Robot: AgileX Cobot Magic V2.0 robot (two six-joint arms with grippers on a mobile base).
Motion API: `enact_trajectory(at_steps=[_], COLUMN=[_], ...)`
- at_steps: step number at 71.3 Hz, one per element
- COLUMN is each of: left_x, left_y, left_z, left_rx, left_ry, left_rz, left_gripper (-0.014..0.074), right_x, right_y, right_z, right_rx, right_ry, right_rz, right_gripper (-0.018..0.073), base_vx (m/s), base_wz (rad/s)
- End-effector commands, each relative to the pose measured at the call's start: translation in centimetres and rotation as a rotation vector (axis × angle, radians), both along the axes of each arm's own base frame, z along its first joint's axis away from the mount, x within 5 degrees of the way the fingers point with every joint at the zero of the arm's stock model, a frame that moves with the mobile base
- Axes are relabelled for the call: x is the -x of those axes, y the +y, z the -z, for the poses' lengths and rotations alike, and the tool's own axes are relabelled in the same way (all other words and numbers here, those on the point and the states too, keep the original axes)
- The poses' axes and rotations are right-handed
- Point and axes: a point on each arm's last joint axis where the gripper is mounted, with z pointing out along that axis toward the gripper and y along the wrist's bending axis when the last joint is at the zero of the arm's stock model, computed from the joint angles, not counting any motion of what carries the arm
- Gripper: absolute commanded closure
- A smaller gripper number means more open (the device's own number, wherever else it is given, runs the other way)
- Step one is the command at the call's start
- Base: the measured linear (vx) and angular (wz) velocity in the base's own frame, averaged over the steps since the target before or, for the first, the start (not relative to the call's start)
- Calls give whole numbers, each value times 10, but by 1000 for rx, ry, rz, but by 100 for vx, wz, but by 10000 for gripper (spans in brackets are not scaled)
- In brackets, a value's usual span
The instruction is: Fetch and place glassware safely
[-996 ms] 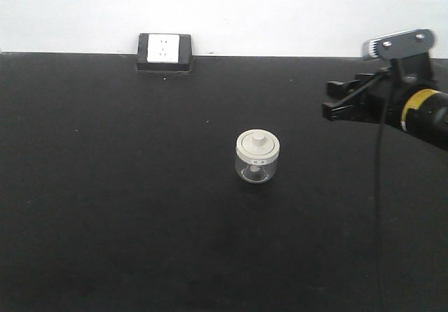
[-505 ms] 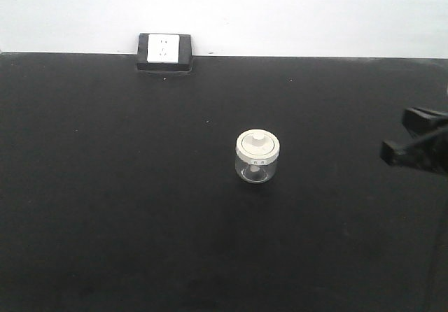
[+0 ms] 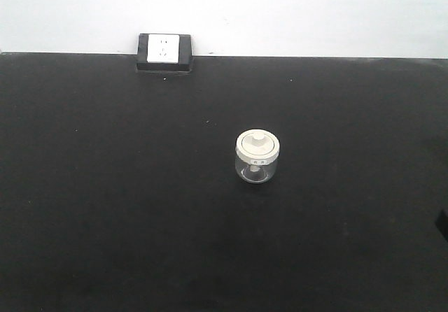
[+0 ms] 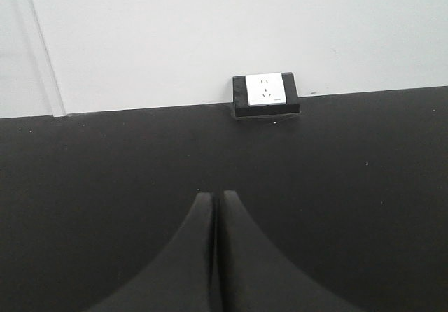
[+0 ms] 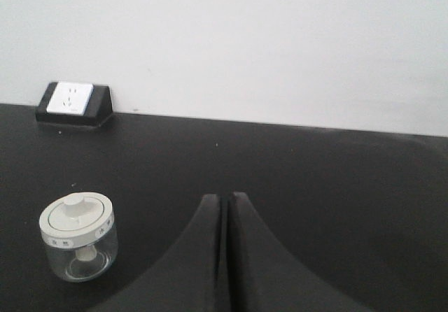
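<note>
Left gripper (image 4: 215, 201): lower part of both fingers cut by bottom edge in left wrist view; arm behind not visible. Right gripper (image 5: 225, 201): same, bases cut off. Glass jar (image 5: 78, 236), left of right gripper's tips: label marks on lid band too small to read; pale item inside blurred, possibly a stem. Wall socket (image 4: 266, 89), beyond left gripper's tips: hole detail faint.

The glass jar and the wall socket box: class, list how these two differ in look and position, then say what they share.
1. The glass jar has a clear body under a round cream lid; the socket box is opaque, a white face in a black housing.
2. The jar is round and squat; the box is rectangular.
3. The jar stands mid-table; the box sits at the table's far edge against the wall.
Both rest untouched on the black surface.
</note>
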Motion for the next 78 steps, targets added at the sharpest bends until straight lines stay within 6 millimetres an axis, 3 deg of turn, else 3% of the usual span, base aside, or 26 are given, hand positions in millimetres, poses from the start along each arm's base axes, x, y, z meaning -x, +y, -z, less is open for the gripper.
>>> enact_trajectory(at_steps=[1,17,78], left_x=[-1,-1,-1], left_y=[-1,-1,-1], left_z=[-14,-14,-14], left_rx=[20,20,20], left_ry=[-86,-86,-86], left_rz=[13,13,13], left_gripper=[603,603,603], right_x=[11,25,25], right_y=[1,-1,-2], right_z=[-7,-3,-3], right_rx=[10,13,14], right_ry=[-78,-127,-119], right_rz=[-24,-15,-4], right_gripper=[563,563,563], base_vx=[0,0,0], base_wz=[0,0,0])
